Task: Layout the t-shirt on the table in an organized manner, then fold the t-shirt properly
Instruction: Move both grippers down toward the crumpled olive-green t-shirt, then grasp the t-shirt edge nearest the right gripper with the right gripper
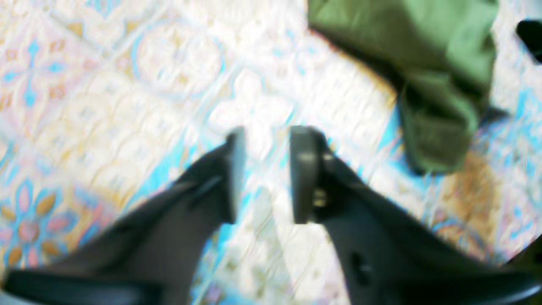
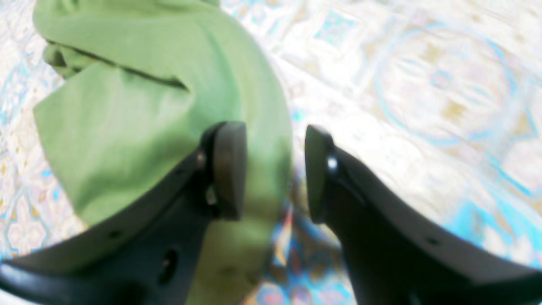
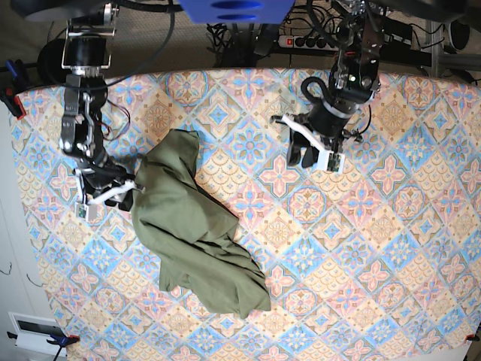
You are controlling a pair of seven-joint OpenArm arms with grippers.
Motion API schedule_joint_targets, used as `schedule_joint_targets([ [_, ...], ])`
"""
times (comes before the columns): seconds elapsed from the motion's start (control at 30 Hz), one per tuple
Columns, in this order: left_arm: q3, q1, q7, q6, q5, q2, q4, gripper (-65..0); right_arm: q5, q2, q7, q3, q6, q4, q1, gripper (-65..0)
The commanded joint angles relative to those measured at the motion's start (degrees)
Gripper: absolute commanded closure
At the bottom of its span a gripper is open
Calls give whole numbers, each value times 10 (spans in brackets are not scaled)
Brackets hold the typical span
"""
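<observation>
Shirt (image 3: 192,233) lies crumpled on the table (image 3: 376,248), on the base view's left half, its long axis running diagonally from a narrow upper end well in from the table's left edge down to a broader heap toward the lower middle.

The right gripper (image 3: 124,192) sits at that upper left end, touching or just beside the cloth's edge. In its wrist view the gripper (image 2: 275,169) has its jaws standing apart, with one finger over green fabric and the other over bare table; nothing is pinched between them, so the shirt's edge falls in or just under the gap.

The left gripper (image 3: 312,154) is well apart from the shirt, over bare table on the base view's right. Its wrist view shows the gripper (image 1: 264,173) with jaws apart and only patterned cloth between them, with a corner of the shirt (image 1: 423,72) off to the upper right of that frame.

So the right arm is much the nearer one; the left would have to cross toward the garment to take a second corner.

The shirt is plain olive green, soft and deeply creased, folded over itself in several layers. No sleeve or collar can be picked out for certain. Judged from this, laying out is not yet done.
</observation>
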Motion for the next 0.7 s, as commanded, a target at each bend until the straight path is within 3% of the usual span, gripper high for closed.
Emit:
schedule_joint_targets([
  [0.0,-1,1,-9,1,-3,-1,10,-248,5,7,10,-7,4,-2,16,-228],
  [0.07,-1,-4,-9,1,-3,-1,10,-274,5,7,10,-29,4,-19,30,-229],
  [0.33,-1,-2,-9,1,-3,-1,10,-272,5,7,14,-88,5,-109,71,-216],
  [0.4,-1,-1,-9,1,-3,-1,10,-272,7,5,15,-85,5,-104,70,-166],
  [0.53,-1,-1,-9,1,-3,-1,10,-272,7,4,16,-85,5,-55,70,0],
  [0.67,-1,-1,-9,1,-3,-1,7,-272,7,5,12,-85,5,27,58,-13],
])
